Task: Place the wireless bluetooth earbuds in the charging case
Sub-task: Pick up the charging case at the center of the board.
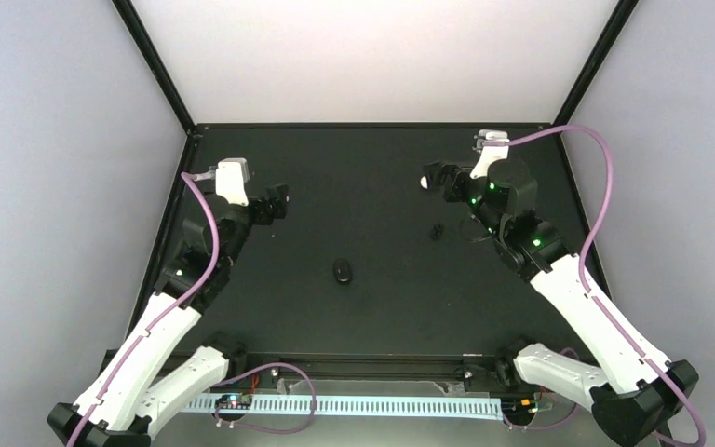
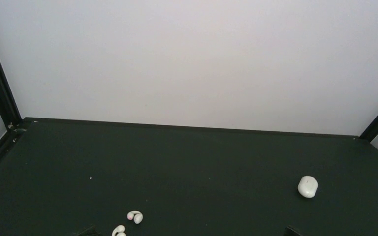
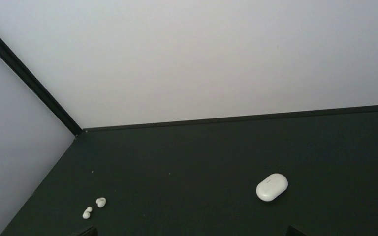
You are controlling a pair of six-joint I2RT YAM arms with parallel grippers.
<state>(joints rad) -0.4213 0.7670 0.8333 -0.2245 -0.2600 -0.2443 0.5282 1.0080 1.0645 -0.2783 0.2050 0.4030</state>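
Two tiny white earbuds (image 2: 134, 216) (image 3: 93, 206) lie side by side on the black mat, low and left in both wrist views, near the table's left edge. They do not show in the top view. The white oval charging case (image 2: 307, 186) (image 3: 271, 187) lies shut, far to their right. In the top view it is a white spot (image 1: 425, 182) just off my right gripper (image 1: 436, 179). My left gripper (image 1: 279, 197) hangs above the mat at the left. Only the tips of the left gripper (image 2: 188, 232) and right gripper (image 3: 188, 232) show, wide apart and open, holding nothing.
A small black oval thing (image 1: 340, 271) lies mid-table, with small dark bits (image 1: 437, 231) to its right; I cannot tell what they are. White walls close the table (image 1: 372, 317) at back and sides, with black posts at the back corners.
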